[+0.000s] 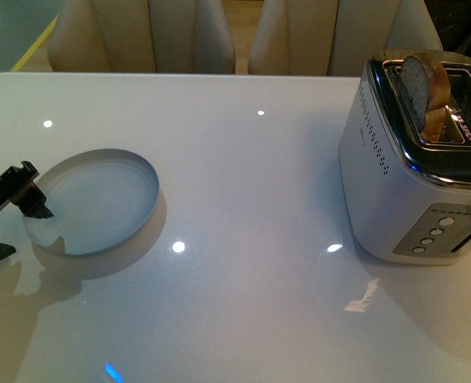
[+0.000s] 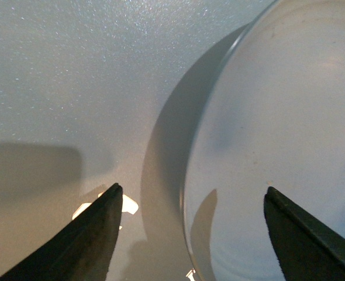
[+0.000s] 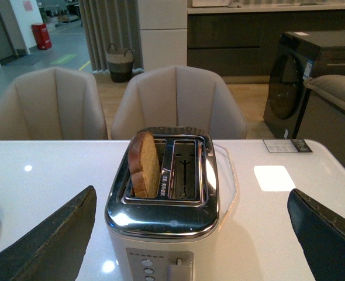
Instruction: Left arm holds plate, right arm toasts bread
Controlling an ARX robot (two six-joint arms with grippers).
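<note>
Bread (image 1: 424,89) stands in the toaster (image 1: 415,183) at two o'clock; left gripper (image 2: 190,234), fingers apart, straddles the plate (image 1: 100,199) rim ungripped; right gripper (image 3: 190,234) gapes.

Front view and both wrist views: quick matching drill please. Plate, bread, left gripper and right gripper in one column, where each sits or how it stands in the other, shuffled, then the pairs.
1. plate
2. bread
3. left gripper
4. right gripper

A. standing in a toaster slot
B. open, facing the toaster
C. flat on the table
D. open, straddling the plate's rim

Pairs: 1-C, 2-A, 3-D, 4-B
</note>
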